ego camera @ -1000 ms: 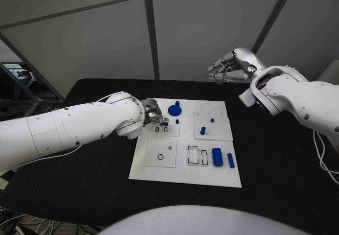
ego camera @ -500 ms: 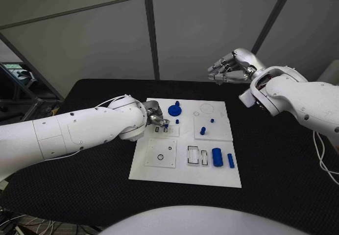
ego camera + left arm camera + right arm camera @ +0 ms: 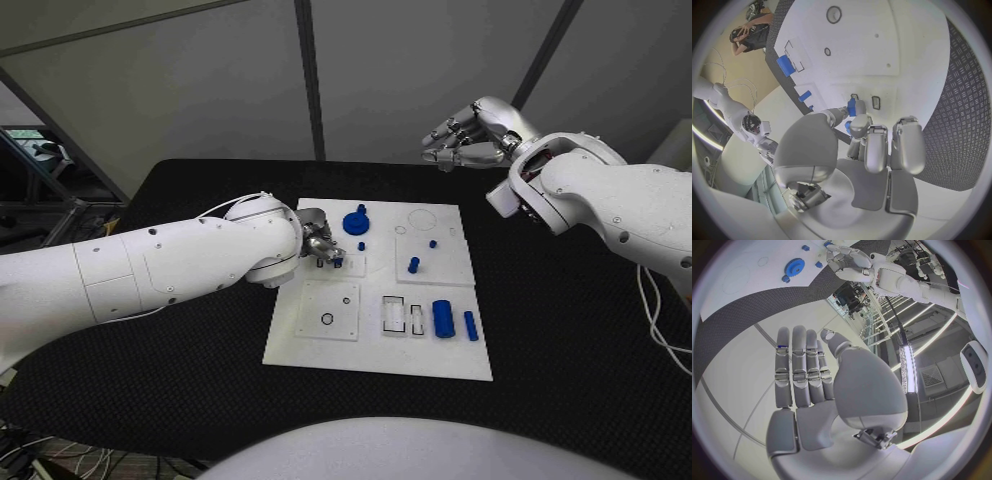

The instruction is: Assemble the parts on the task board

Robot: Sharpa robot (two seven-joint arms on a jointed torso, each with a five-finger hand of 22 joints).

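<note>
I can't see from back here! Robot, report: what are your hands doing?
Left hand pinches a small blue part over the task board. Right hand raised behind the table, holding nothing. Nothing blocking.

Task board (image 3: 378, 345) sits mid-frame on the table (image 3: 577, 330). Left hand (image 3: 320, 243) over the board's upper-left part, pinching a small part (image 3: 338, 258) at the slots there. Gear-shaped part (image 3: 356, 224) just above it. Two parts lying flat at lower right. Right hand (image 3: 469, 140) upper right, well apart from the board.
</note>
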